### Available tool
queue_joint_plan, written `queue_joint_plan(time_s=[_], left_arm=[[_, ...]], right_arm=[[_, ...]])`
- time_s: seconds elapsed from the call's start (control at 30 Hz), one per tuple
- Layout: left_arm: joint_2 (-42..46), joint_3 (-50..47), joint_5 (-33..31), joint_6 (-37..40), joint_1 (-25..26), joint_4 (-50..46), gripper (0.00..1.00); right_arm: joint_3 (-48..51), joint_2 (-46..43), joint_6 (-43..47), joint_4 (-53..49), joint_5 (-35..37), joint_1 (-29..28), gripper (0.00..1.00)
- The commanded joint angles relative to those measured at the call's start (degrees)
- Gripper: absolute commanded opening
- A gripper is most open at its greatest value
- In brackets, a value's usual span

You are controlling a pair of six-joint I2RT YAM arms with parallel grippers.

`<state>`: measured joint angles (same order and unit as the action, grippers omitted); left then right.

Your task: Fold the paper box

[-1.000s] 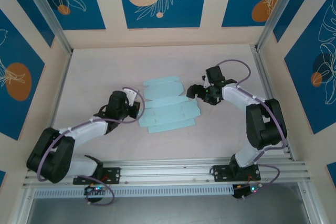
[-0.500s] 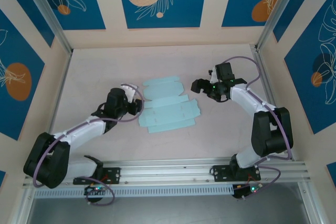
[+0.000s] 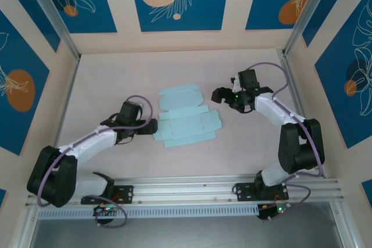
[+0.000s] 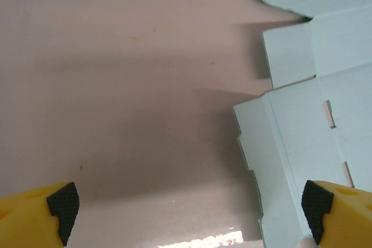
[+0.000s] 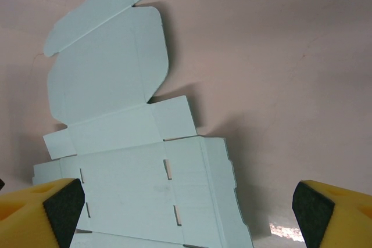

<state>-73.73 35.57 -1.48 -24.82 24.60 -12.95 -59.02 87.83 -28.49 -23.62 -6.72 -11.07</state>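
Observation:
The paper box [image 3: 186,118] lies as a flat pale aqua die-cut sheet in the middle of the table, its rounded lid flap toward the back. My left gripper [image 3: 152,126] is low at the sheet's left edge. In the left wrist view the sheet [image 4: 308,137] reaches in from the right, and the left gripper [image 4: 189,219] is open over bare table beside it. My right gripper [image 3: 215,94] hovers just off the sheet's upper right corner. The right wrist view shows the slotted sheet [image 5: 133,143] below, with the right gripper [image 5: 186,213] open and holding nothing.
The pinkish table [image 3: 104,79] is walled by cream panels with blue prints. Aluminium posts [image 3: 55,21] stand at the back corners, and a rail [image 3: 186,187] runs along the near edge by the arm bases.
The left gripper has dropped nearer along the sheet's left edge. The right gripper backed off to the right and up a second ago and has since stayed still. The sheet has not moved.

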Motion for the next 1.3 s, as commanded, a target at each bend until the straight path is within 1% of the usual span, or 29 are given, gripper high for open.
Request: queue_joint_plan(time_s=[0.0, 0.07, 0.17, 0.2, 0.3, 0.33, 0.53, 0.63, 0.7, 0.73, 0.8, 0.83, 0.97, 1.17, 1.27], left_arm=[[-2.5, -0.1, 4.0, -3.0, -0.5, 2.1, 1.0], [-4.1, -0.5, 5.1, -3.7, -0.5, 4.3, 1.0], [-6.4, -0.7, 8.4, -4.9, -0.4, 8.4, 0.89], [-7.1, -0.8, 9.7, -5.4, -0.4, 9.8, 0.84], [-9.5, -0.5, 12.2, -6.7, -0.2, 12.4, 0.77], [-10.1, -0.4, 12.5, -6.9, 0.0, 12.7, 0.75], [-13.6, 0.5, 13.1, -7.1, 1.4, 14.9, 0.56], [-15.7, 1.0, 12.9, -7.4, 1.7, 16.5, 0.41], [-16.7, 1.4, 12.2, -6.9, 1.6, 17.1, 0.25], [-16.7, 1.7, 11.5, -6.1, 1.7, 17.3, 0.19], [-16.1, 2.1, 9.3, -3.3, 1.7, 17.6, 0.03], [-15.5, 2.1, 8.5, -1.6, 1.7, 18.1, 0.0], [-11.8, 2.7, 7.6, 8.0, 1.7, 21.2, 0.0], [-5.7, 1.9, 11.0, 22.1, 1.7, 28.2, 0.0], [-3.8, 1.3, 14.4, 28.2, 1.7, 30.3, 0.0]], right_arm=[[0.6, -0.9, -0.2, -0.6, -1.2, 0.0, 0.95], [0.7, -0.9, -0.2, -0.6, -1.2, 0.0, 0.95], [0.5, -0.6, -0.2, -0.3, -1.3, 0.0, 0.95], [0.3, -0.4, -0.2, -0.4, -1.4, 0.1, 0.95], [-0.2, 0.4, -0.2, -0.2, -1.7, 0.0, 0.95], [-0.4, 0.8, -0.2, -0.1, -1.8, -0.1, 0.95], [-2.8, 4.0, 0.3, 0.7, -3.9, 0.0, 0.95], [-5.6, 7.5, 1.1, 0.4, -5.5, 0.1, 0.95], [-8.0, 10.3, 1.6, -0.3, -6.9, 0.0, 0.94], [-9.0, 11.4, 1.9, -0.5, -7.5, 0.0, 0.94], [-10.9, 13.5, 2.6, -1.0, -8.6, 0.1, 0.93], [-11.7, 14.2, 2.8, -1.2, -9.2, 0.3, 0.93], [-13.3, 16.1, 3.3, -0.8, -12.7, 1.0, 0.93], [-10.0, 14.8, 2.8, 1.7, -15.9, 3.0, 0.92], [-7.4, 12.7, 3.4, 2.7, -17.3, 4.0, 0.89]])
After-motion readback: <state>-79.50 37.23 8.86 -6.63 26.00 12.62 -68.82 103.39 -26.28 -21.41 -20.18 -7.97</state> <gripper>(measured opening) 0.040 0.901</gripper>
